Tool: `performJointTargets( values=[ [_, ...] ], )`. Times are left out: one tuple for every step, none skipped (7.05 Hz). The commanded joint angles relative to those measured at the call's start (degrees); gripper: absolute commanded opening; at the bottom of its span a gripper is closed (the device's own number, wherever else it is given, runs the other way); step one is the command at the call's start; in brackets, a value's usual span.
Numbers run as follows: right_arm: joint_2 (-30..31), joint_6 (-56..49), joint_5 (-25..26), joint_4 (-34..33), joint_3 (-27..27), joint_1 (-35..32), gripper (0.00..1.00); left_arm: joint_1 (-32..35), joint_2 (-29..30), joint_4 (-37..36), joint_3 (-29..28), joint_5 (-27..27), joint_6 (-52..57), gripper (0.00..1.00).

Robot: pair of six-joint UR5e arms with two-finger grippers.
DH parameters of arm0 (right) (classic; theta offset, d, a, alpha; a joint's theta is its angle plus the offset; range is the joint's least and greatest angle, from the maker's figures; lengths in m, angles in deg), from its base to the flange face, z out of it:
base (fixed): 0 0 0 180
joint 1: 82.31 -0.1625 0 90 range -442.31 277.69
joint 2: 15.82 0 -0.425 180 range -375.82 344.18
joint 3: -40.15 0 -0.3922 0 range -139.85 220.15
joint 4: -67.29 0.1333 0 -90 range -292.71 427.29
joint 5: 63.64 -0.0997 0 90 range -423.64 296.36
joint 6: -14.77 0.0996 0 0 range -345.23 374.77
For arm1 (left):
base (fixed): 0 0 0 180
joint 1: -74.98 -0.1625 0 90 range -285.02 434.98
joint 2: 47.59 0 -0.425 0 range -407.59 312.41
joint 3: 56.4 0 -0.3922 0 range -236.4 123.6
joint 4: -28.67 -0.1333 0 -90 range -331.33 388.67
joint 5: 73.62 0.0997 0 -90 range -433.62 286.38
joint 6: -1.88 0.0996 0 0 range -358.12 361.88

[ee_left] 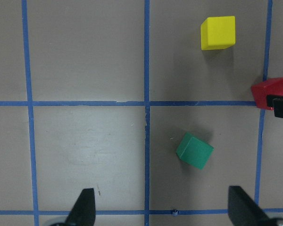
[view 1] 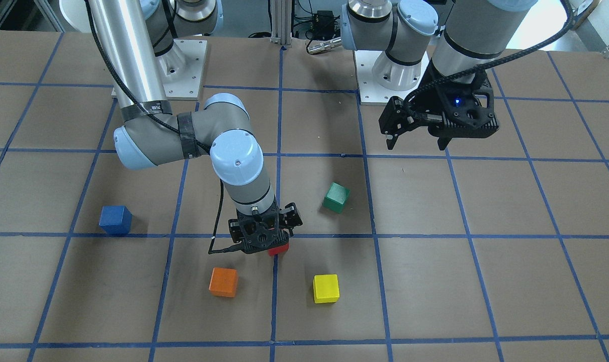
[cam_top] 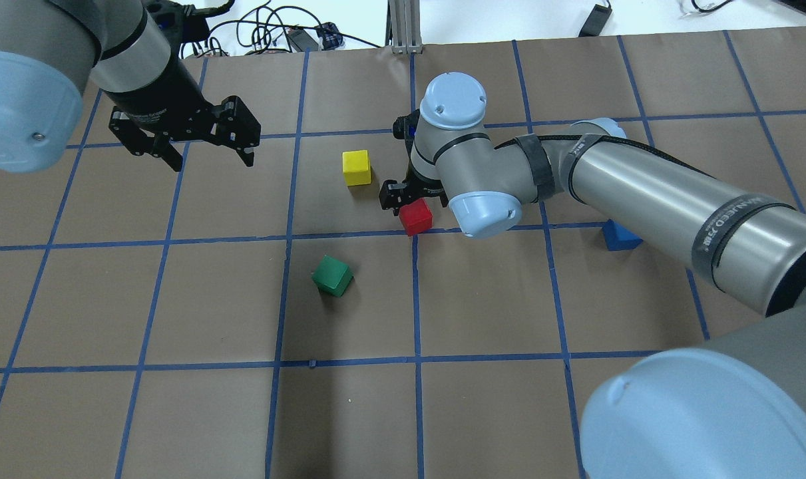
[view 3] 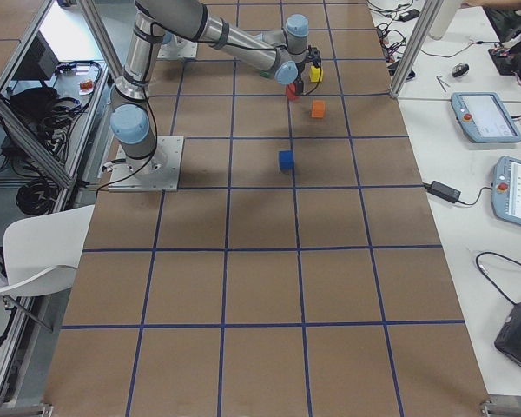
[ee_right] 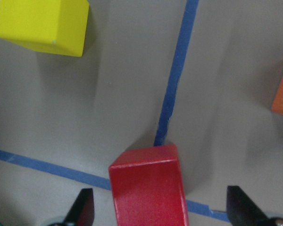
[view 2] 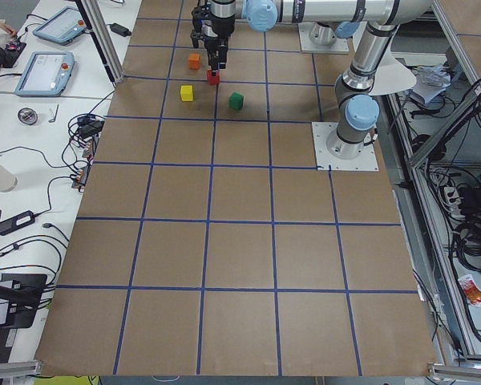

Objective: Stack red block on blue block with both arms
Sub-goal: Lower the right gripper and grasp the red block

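Table covering point(view 1: 435, 281): brown paper-like sheet, matt, lightly scuffed.
Grid lines point(ee_right: 177, 84): blue tape with a slight sheen, edges ragged in places.
Red block point(ee_right: 148, 188): matt paint, finely grained faces.
Yellow block point(view 1: 326, 288), green block point(ee_left: 194, 150), orange block point(view 1: 223, 281), blue block point(view 1: 115, 219): the same matt painted finish, smooth.
Right arm tube point(view 1: 125, 50): bare brushed metal, glossy.
Joint cap point(view 1: 236, 156): smooth pale blue plastic, satin.
Left gripper point(cam_top: 213, 164), right gripper point(ee_right: 162, 209): black plastic, matt.
Base plate point(view 1: 193, 75): white, flat finish.

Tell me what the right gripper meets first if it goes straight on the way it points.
The red block, which lies between the open fingers of the right gripper. They look set to pass either side of it and reach the table; remaining height is unclear.
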Motion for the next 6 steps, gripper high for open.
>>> performJointTargets(
  values=[
    [-1.3, 0.0, -0.1, -1.2, 0.1, 0.0, 1.0, 0.0, 0.0, 0.0, 0.0, 0.0, 0.0, 1.0],
    [-1.4, 0.0, -0.1, -2.3, 0.1, 0.0, 0.72, 0.0, 0.0, 0.0, 0.0, 0.0, 0.0, 1.0],
    [-1.3, 0.0, -2.2, -2.3, 0.0, 0.0, 0.25, 0.0, 0.0, 0.0, 0.0, 0.0, 0.0, 1.0],
    [-1.3, 0.1, -4.4, -2.4, -0.1, 0.0, 0.0, 0.0, 0.0, 0.0, 0.0, -0.1, 0.0, 1.0],
    [-1.0, 0.0, -4.4, -2.0, -0.1, 0.0, 0.0, 0.0, 0.0, -0.1, 0.0, 0.0, 0.1, 1.0],
    [-0.6, 0.0, -4.0, -1.6, -0.3, 0.1, 0.0, 0.0, 0.0, 0.0, 0.0, 0.0, 0.1, 1.0]
  ],
)
